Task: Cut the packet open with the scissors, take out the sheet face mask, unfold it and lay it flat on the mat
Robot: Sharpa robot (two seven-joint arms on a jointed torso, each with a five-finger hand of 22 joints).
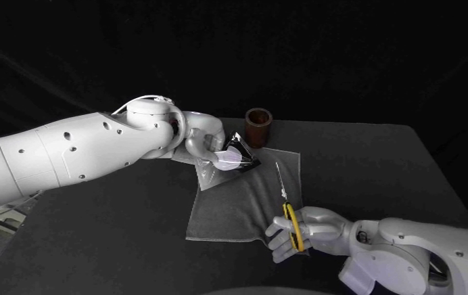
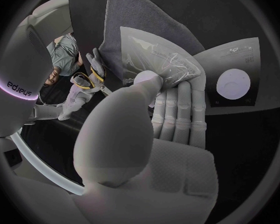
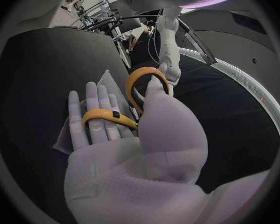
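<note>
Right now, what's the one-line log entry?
left hand holds packet at far corner of mat | right hand holds scissors at near edge | scissors apart from packet

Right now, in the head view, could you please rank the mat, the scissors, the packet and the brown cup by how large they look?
1. mat
2. scissors, long but thin
3. packet, though the left hand hides part of it
4. brown cup

The left robot hand (image 2: 162, 134) pinches the clear, crinkled packet (image 2: 162, 59) between thumb and fingers, with the grey mat (image 2: 140, 10) lying behind it. At the near edge of the mat, the right robot hand (image 2: 84, 88) holds yellow-handled scissors (image 2: 97, 75).
</note>
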